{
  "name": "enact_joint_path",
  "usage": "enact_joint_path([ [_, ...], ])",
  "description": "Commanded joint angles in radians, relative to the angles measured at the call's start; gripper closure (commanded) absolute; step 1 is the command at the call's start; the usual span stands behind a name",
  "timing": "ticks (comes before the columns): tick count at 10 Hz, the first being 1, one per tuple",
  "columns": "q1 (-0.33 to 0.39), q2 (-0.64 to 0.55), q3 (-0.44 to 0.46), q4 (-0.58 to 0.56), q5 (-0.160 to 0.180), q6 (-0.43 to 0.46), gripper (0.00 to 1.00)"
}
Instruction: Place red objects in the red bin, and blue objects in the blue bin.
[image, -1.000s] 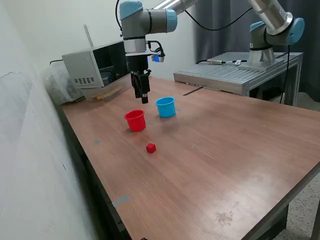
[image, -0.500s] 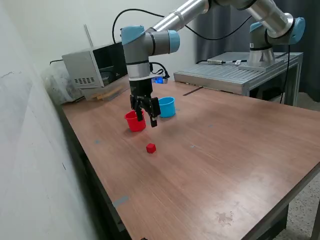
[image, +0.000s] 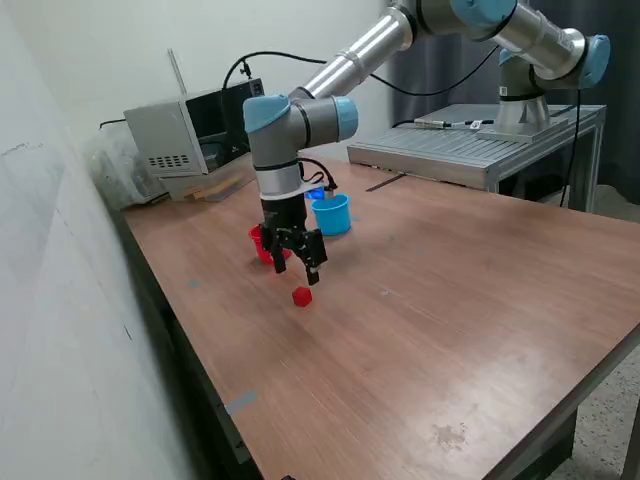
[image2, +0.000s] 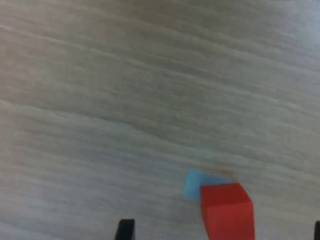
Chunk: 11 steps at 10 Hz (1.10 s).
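One small red cube (image: 302, 296) lies on the wooden table (image: 450, 300), in front of the cups. Just above it hangs my gripper (image: 297, 268), open and empty, fingers pointing down. The wrist view shows the same red cube (image2: 226, 210) between my two dark fingertips (image2: 125, 230), about midway between them, with a pale blue patch (image2: 197, 183) on the wood beside it. The red bin (image: 260, 243) stands behind the gripper, partly hidden by it. The blue bin (image: 331, 213) stands beside the red one, toward the exterior view's right. Blue objects are in view.
A grey box-like device (image: 185, 135) sits at the table's back corner on the exterior view's left. A metal platform (image: 470, 150) with a second arm's base (image: 522, 105) stands at the back right. A wall runs along the left.
The arm has come down and forward from above the cups to just over the red cube. Its fingers have spread apart. The cube and cups have not moved.
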Motion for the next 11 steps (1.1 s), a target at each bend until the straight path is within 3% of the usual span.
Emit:
enact_joint_path([
  [1,0.007,0.009,-0.004,-0.004,-0.001,-0.013,0.0],
  [5,0.015,0.017,-0.005,-0.004,0.0,-0.013,0.0],
  [6,0.015,0.018,-0.008,-0.005,-0.001,-0.013,1.0],
  [8,0.016,0.028,-0.017,-0.004,-0.032,-0.005,1.0],
  [11,0.016,0.028,-0.019,-0.004,-0.036,0.0,1.0],
])
